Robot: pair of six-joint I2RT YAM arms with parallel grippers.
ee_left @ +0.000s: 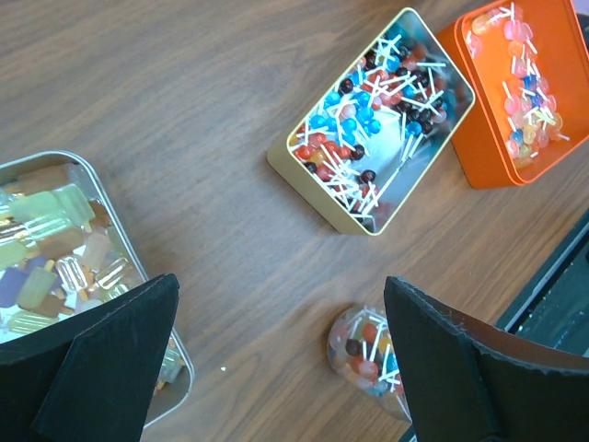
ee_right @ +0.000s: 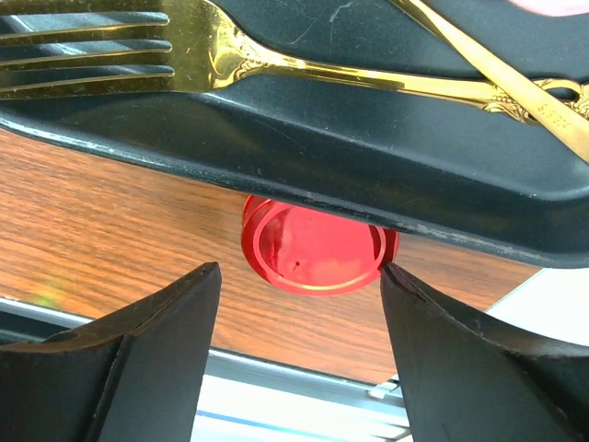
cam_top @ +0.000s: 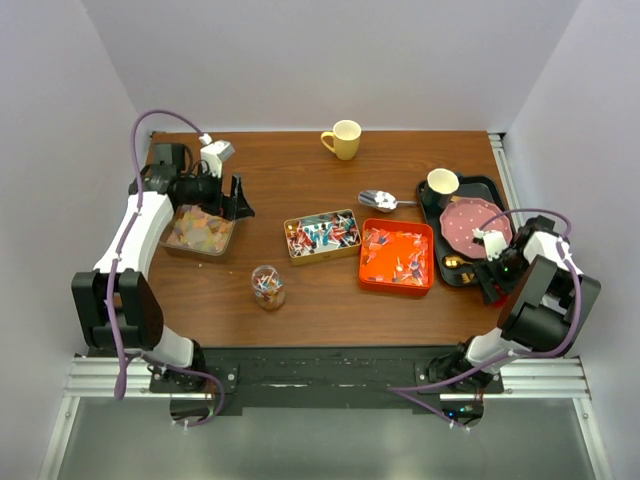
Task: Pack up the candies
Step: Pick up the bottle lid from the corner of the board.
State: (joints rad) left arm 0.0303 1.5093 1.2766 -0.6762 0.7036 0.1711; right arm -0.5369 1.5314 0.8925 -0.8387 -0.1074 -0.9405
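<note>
Nearest, a small clear jar (cam_top: pixel 267 287) holds a few candies (ee_left: pixel 363 345). Right gripper (ee_right: pixel 299 269): fingers wide apart, a red lid (ee_right: pixel 313 253) on the desk (ee_right: pixel 110 221) between them, against the black tray's (ee_right: pixel 368 157) edge. Farther in, more candies fill an orange tin (ee_left: pixel 460 120), a gold tin (ee_left: pixel 313 189) and a silver tin (ee_left: pixel 125 238). Left gripper (ee_left: pixel 281 284): fingers wide, empty, above the desk beside the silver tin.

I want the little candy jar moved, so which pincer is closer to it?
Left. The left pincer hovers by the pastel-candy tin, a short way from the jar. The right pincer is far off, at the near edge of the black tray.
</note>
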